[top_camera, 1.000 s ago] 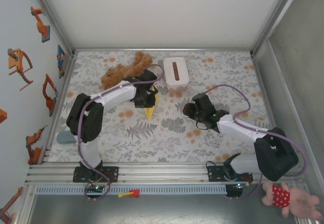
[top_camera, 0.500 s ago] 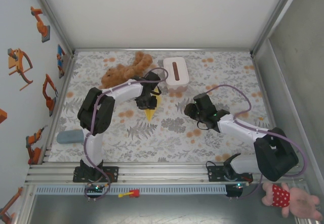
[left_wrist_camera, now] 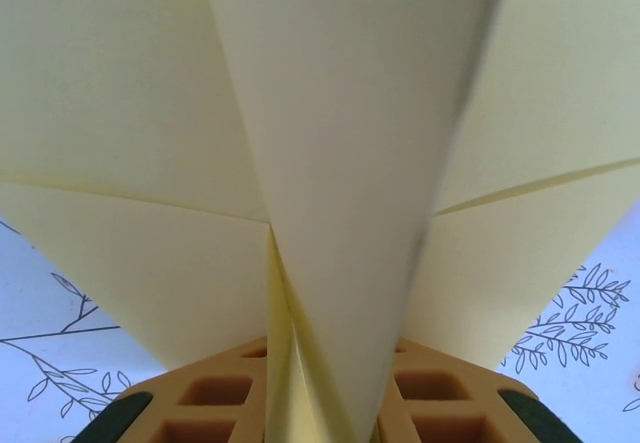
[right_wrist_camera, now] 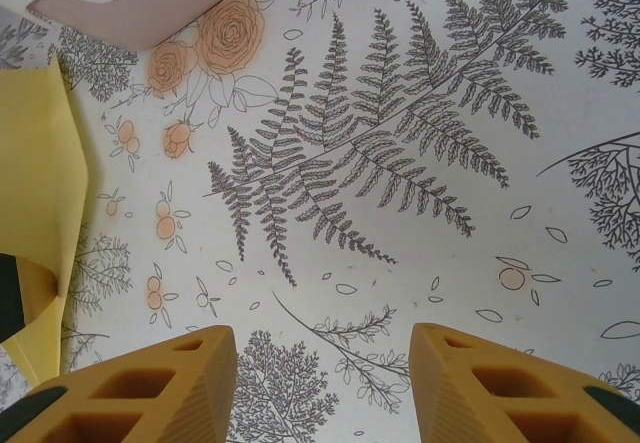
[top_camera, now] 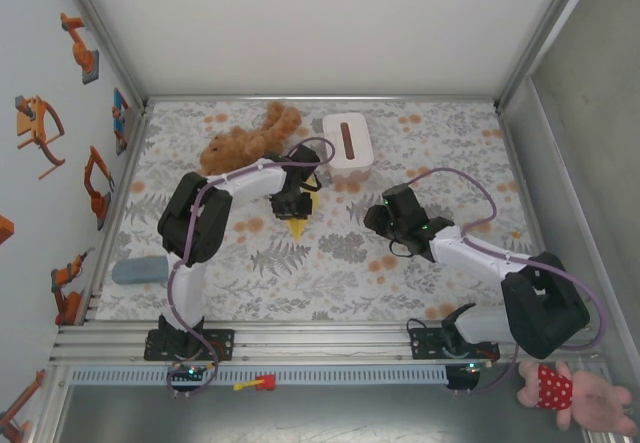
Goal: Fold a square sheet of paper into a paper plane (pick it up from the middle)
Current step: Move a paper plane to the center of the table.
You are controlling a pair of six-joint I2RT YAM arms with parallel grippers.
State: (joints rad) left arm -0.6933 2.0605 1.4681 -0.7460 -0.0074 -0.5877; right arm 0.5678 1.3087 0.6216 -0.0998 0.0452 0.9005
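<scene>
The right claw [top_camera: 372, 215] hangs low over the tabletop [top_camera: 300, 273], a little right of centre. Its jaws are about half open with nothing between them. Its own camera makes that plain: two orange, honeycombed fingers [right_wrist_camera: 150, 393] stand apart over bare cloth printed with grey ferns and small orange roses. A strip of yellow paper shows at that view's left edge, and the overhead view places it just to this claw's left.

A little farther in, left of centre, the left claw [top_camera: 293, 209] points down at the plane [top_camera: 297, 227]. From above, the plane's sharp yellow nose pokes out from under the claw toward the near edge, and the wrist hides how the jaws stand. The wrist camera settles it: the jaws are narrow and pinch the plane's folded centre keel between the orange pads [left_wrist_camera: 215, 398]. Up close the paper is smooth, matt and pale yellow, with crisp creases and two wing flaps spreading left and right of the centre fold. I can't tell whether the nose rests on the cloth.

Beyond, toward the far edge, sits a white box [top_camera: 348, 141], a rounded rectangle with a brown slot in its lid. To its left lies a shaggy brown teddy [top_camera: 243, 143], close to the left arm's wrist.
</scene>
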